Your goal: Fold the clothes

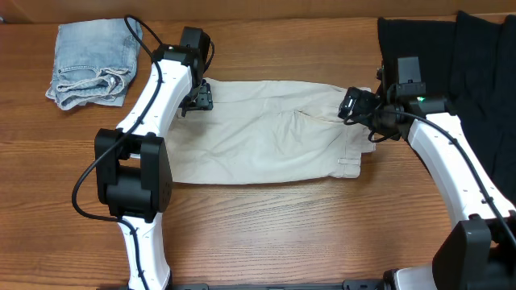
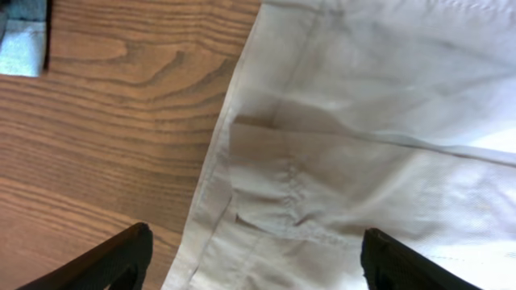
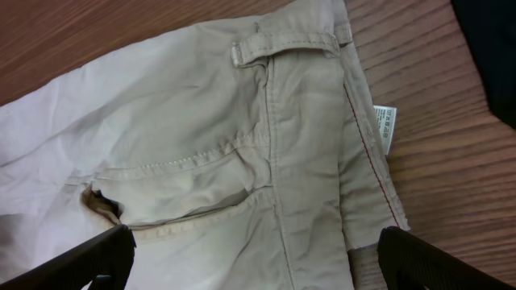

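Observation:
The cream-beige shorts (image 1: 266,133) lie folded lengthwise across the middle of the table, waistband to the right. My left gripper (image 1: 197,98) hovers open over the left hem corner; its view shows the hem (image 2: 339,185) between the spread fingers (image 2: 258,262). My right gripper (image 1: 352,105) hovers open over the waistband end. Its view shows the waistband, a belt loop (image 3: 282,47), a pocket and a white label (image 3: 384,125) between the spread fingers (image 3: 258,262). Neither gripper holds cloth.
A folded light-blue denim garment (image 1: 93,63) lies at the back left. Large black garments (image 1: 451,72) cover the back right, under the right arm. Wooden tabletop (image 1: 282,234) shows in front of the shorts.

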Available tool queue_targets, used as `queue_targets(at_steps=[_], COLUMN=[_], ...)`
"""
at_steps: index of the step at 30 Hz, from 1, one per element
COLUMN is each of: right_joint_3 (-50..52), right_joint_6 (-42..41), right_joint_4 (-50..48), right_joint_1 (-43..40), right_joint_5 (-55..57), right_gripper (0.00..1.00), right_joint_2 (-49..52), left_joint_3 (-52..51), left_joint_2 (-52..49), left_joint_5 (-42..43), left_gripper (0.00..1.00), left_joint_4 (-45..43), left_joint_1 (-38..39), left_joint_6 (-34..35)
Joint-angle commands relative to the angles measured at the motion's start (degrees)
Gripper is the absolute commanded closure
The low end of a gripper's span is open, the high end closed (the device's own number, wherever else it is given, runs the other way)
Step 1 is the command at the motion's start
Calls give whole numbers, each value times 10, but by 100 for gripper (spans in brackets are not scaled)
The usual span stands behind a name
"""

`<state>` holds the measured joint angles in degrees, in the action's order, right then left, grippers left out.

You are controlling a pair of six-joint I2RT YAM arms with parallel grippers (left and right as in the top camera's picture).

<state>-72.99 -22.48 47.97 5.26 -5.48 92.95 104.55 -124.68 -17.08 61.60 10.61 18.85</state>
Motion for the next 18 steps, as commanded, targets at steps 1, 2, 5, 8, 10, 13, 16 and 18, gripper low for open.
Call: queue_targets(at_steps=[1,2,5,8,10,13,16,18], right_joint_3=[3,3,3,3,3,3,3,3], right_joint_6=[2,2,2,2,2,2,2,2], right_joint_4=[-3,-3,-3,-3,-3,-4,-7,-7], right_joint_1=[0,0,0,0,0,0,0,0], right_joint_5=[9,9,9,9,9,9,9,9], right_gripper=[0,0,0,0,0,0,0,0], right_joint_2=[9,9,9,9,9,9,9,9], left_joint_3=[-14,-17,-27,-59,-75,-82,-82,-82], left_joint_2=[-9,-11,-16,-17,-17,-17,-17,-17], left_joint_5=[9,12,52,69,61,36,10,3], left_gripper=[17,17,25,33,34,37,37,40], left_joint_4=[-11,-17,-36,-73,-83,-83,-84,-88], left_joint_1=[-4,-4,-4,-4,-4,-7,-8,-9], left_joint_6=[-6,-6,-6,-4,-4,-4,-4,-4])
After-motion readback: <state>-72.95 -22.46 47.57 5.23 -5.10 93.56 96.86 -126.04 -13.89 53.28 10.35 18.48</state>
